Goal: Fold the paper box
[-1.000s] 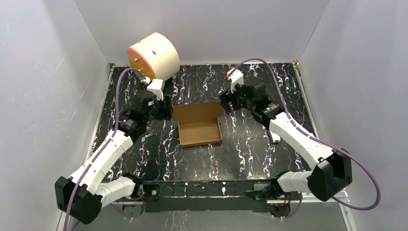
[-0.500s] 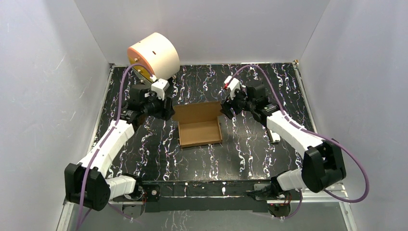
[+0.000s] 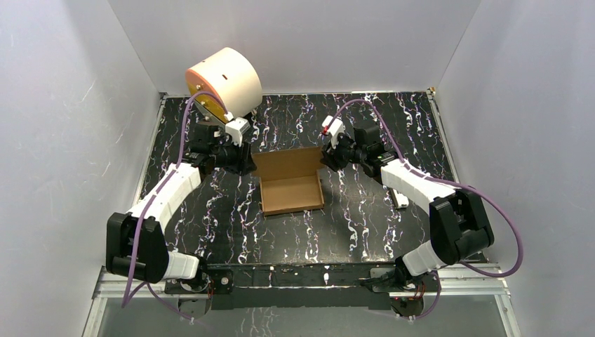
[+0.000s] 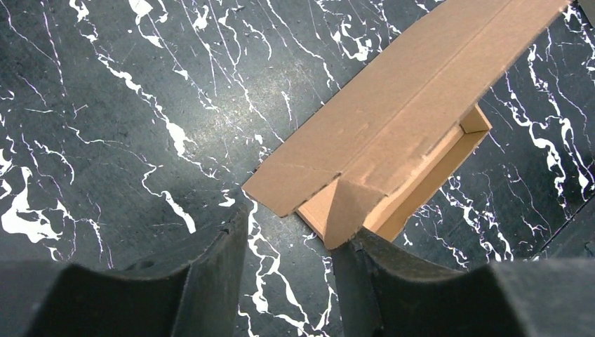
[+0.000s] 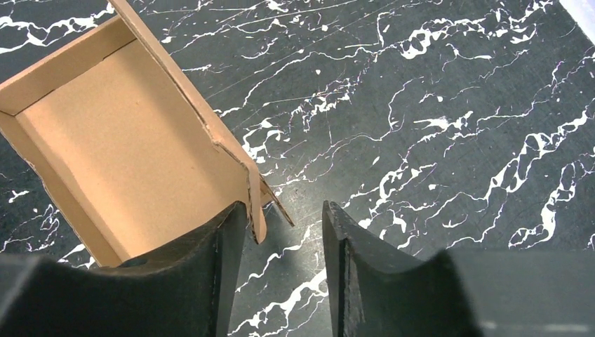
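Observation:
The brown paper box lies mid-table as a shallow open tray with its lid flap raised at the back. My left gripper is open at the box's back left corner; in the left wrist view the lid and a folded corner tab lie just ahead, the tab touching the right finger. My right gripper is open at the back right corner. In the right wrist view the tray is on the left, its corner edge between the jaws next to the left finger.
A cream cylinder with an orange face stands at the back left, behind my left arm. A small white-and-black bar lies right of the box under my right arm. Grey walls close in three sides of the black marbled table.
Both arms have come down and slightly inward, bringing both grippers closer to the box's back corners. The box has not visibly moved.

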{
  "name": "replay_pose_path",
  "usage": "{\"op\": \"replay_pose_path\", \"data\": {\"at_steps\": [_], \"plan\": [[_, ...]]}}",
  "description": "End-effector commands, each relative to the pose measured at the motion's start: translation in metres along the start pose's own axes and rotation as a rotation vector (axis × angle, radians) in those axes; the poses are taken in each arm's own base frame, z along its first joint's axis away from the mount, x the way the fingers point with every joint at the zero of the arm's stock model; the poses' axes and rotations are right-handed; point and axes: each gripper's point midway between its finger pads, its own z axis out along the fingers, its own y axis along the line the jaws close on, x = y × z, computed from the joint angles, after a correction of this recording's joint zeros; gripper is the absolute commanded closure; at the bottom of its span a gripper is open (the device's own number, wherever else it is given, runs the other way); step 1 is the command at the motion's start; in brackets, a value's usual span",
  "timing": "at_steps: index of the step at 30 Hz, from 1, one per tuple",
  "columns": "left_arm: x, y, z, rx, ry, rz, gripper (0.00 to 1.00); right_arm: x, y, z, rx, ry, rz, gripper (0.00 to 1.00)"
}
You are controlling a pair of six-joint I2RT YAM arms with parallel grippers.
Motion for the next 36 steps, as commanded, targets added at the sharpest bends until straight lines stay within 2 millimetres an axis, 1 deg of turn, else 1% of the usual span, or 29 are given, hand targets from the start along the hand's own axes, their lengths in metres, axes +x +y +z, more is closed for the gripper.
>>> {"op": "replay_pose_path", "data": {"at_steps": [1,4,5,7,12,16,20,22,25,28,32,36], "plan": [[-0.02,-0.008,-0.004,0.046,-0.052,0.023,0.59,-0.016,-0.005,0.004,0.003,-0.069,-0.024,0.51],[-0.02,-0.01,-0.003,0.061,-0.052,0.015,0.66,-0.018,-0.003,0.004,-0.004,-0.074,-0.005,0.61],[-0.021,-0.011,-0.003,0.067,-0.055,0.012,0.68,-0.017,-0.003,0.003,-0.005,-0.073,0.0,0.62],[-0.022,-0.014,-0.002,0.089,-0.06,0.008,0.71,-0.017,-0.001,0.001,-0.003,-0.075,0.01,0.67],[-0.023,-0.021,0.002,0.137,-0.065,-0.006,0.75,-0.018,0.006,-0.002,-0.021,-0.093,0.029,0.76],[-0.024,-0.02,0.001,0.134,-0.081,0.01,0.68,-0.022,0.01,-0.002,-0.044,-0.105,0.028,0.79],[-0.023,-0.007,-0.006,0.04,-0.098,0.083,0.6,-0.02,0.01,-0.002,-0.05,-0.098,0.023,0.82],[-0.024,-0.003,-0.01,0.013,-0.119,0.115,0.57,-0.02,0.011,-0.003,-0.052,-0.101,0.013,0.83],[-0.026,-0.004,-0.013,0.012,-0.136,0.141,0.55,-0.018,0.012,-0.002,-0.058,-0.097,0.005,0.85],[-0.026,-0.003,-0.011,0.03,-0.132,0.151,0.55,-0.017,0.013,-0.002,-0.066,-0.094,-0.002,0.86],[-0.033,-0.001,-0.006,0.046,-0.125,0.186,0.52,-0.017,0.015,-0.001,-0.086,-0.097,-0.015,0.89],[-0.039,0.009,-0.006,0.027,-0.138,0.272,0.48,-0.016,0.017,-0.001,-0.097,-0.095,-0.037,0.91]]}}
